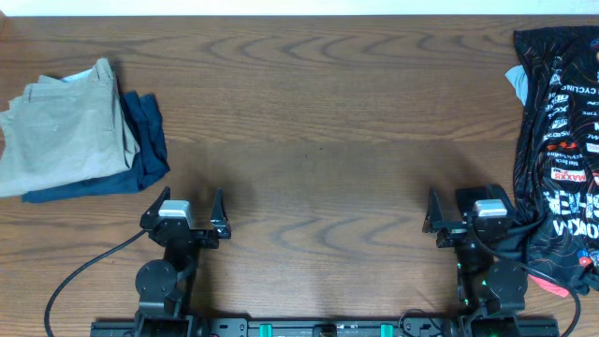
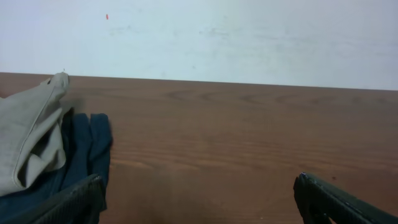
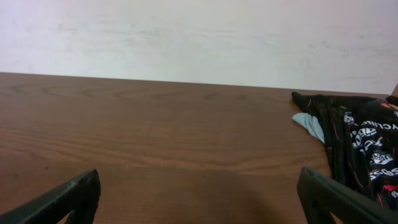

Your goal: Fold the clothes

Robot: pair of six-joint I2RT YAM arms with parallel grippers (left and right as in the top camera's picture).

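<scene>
The khaki-beige shorts (image 1: 64, 126) lie folded at the far left of the table, on top of the dark navy shorts (image 1: 140, 150). Both show at the left of the left wrist view, khaki shorts (image 2: 28, 134) over navy shorts (image 2: 87, 146). My left gripper (image 1: 187, 211) is open and empty near the table's front edge, to the right of the pile and apart from it. My right gripper (image 1: 465, 211) is open and empty near the front edge on the right side.
A black printed cycling jersey (image 1: 559, 140) lies crumpled along the table's right edge, close to the right arm; it also shows in the right wrist view (image 3: 360, 143). Brown wooden table (image 1: 309, 112) between the two piles. A white wall stands behind.
</scene>
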